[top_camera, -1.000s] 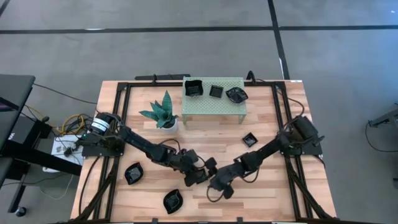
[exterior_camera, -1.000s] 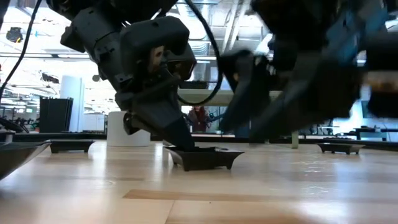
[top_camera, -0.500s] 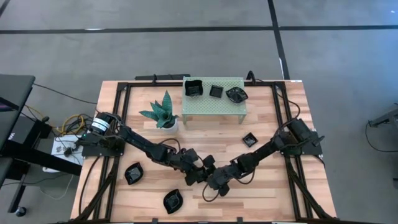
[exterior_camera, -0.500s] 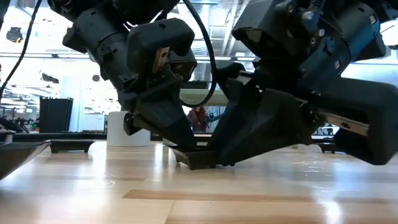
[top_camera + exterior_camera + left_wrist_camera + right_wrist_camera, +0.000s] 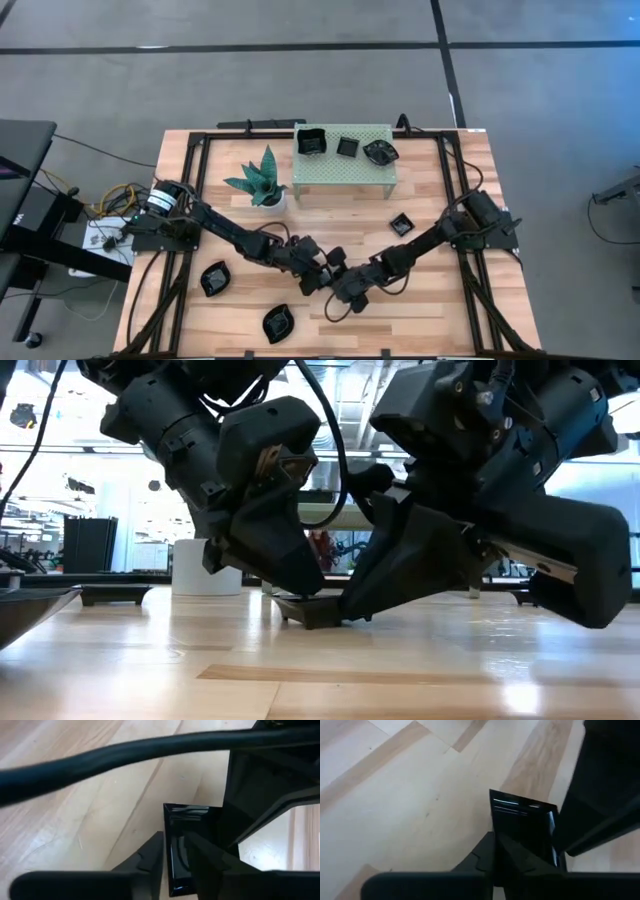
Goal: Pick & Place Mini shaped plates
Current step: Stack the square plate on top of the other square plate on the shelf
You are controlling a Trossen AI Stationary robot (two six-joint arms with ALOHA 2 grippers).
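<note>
**Two grippers meet over one plate**

On a pale wooden table (image 5: pixel 420 310), a small glossy black square plate (image 5: pixel 524 826) sits mid-table. The right gripper (image 5: pixel 501 851) pinches its rim, probably for lifting. The left gripper (image 5: pixel 175 852) straddles the opposite rim, fingers parted, seemingly releasing.

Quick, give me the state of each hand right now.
Left hand: fingers slightly apart around the rim of the small square black plate, open.
Right hand: shut on the same plate's rim.
</note>
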